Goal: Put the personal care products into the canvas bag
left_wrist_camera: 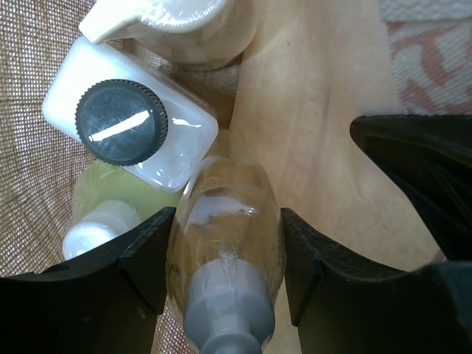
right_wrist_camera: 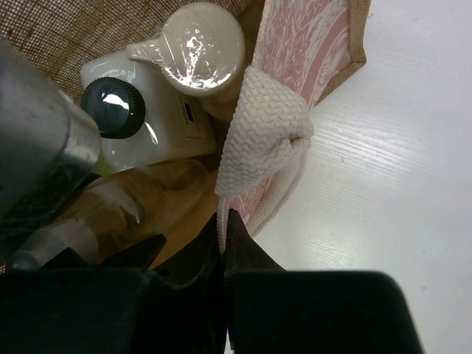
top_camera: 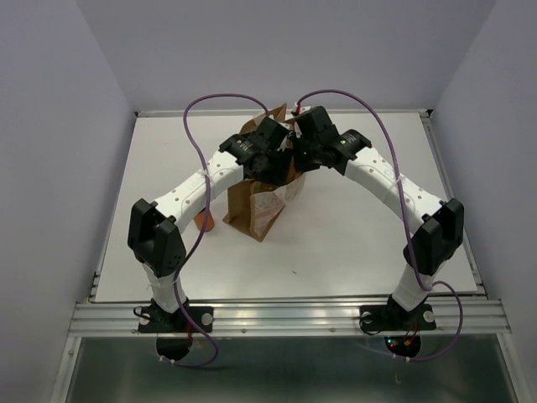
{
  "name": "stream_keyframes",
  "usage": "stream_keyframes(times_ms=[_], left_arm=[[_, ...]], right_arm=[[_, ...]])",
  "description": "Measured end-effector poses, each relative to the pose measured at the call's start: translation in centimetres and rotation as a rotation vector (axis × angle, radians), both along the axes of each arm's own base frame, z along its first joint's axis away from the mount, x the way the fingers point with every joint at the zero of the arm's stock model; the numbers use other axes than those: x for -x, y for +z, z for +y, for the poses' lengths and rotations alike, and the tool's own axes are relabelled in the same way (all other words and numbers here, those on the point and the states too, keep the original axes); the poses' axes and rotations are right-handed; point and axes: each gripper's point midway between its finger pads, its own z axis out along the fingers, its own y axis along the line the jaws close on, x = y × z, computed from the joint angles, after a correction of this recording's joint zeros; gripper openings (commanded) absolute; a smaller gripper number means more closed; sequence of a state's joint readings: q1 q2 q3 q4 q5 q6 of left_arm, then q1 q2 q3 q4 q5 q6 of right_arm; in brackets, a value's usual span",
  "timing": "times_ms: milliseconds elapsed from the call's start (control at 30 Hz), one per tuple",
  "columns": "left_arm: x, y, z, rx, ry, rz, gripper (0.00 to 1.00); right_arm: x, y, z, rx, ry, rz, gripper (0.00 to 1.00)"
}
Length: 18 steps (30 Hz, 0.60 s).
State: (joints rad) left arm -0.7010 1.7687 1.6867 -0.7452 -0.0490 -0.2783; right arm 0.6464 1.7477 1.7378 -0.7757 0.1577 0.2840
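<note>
1. Both arms lean in over the canvas bag [top_camera: 262, 210], which stands upright near the middle of the white table [top_camera: 361, 243], its white-and-pink panel facing the arms' bases.
2. The left gripper [left_wrist_camera: 227, 221] reaches down into the bag's mouth. Its two dark fingers [left_wrist_camera: 147, 254] are spread and press against either side of the amber bottle [left_wrist_camera: 221, 184], which sits squarely between them with its pale cap toward the wrist.
3. Just beyond the amber bottle, deeper in the bag, is the translucent white bottle [left_wrist_camera: 173, 136] with its ribbed black cap facing up. The beige bottle [left_wrist_camera: 184, 29] lies past it against the woven wall.
4. The yellow-green bottle [left_wrist_camera: 99, 195] lies to the left of the left gripper, partly under the white bottle, with its white cap beside the gripper's left finger.
5. The right gripper [right_wrist_camera: 224, 225] is pressed together on the bag's rim, one finger inside the wall and one outside. The white woven handle [right_wrist_camera: 265, 140] is bunched just ahead of its tips.
6. The orange bottle [top_camera: 205, 222] stands on the table outside the bag, just to its left and beside the left arm, well apart from both grippers.
</note>
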Motion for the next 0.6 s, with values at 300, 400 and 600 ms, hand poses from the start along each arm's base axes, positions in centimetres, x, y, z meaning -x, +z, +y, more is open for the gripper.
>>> stream_keyframes(times_ms=[300, 400, 600], left_arm=[[0.5, 0.7, 0.2, -0.004, 0.002, 0.019, 0.78], [0.7, 0.9, 0.4, -0.009, 0.003, 0.025, 0.73], [1.7, 1.3, 1.3, -0.026, 0.005, 0.043, 0.83]], right_arm=[[0.0, 0.0, -0.6, 0.000, -0.010, 0.000, 0.01], [0.0, 0.1, -0.9, -0.001, -0.015, 0.001, 0.01], [-0.1, 0.1, -1.1, -0.001, -0.017, -0.001, 0.01]])
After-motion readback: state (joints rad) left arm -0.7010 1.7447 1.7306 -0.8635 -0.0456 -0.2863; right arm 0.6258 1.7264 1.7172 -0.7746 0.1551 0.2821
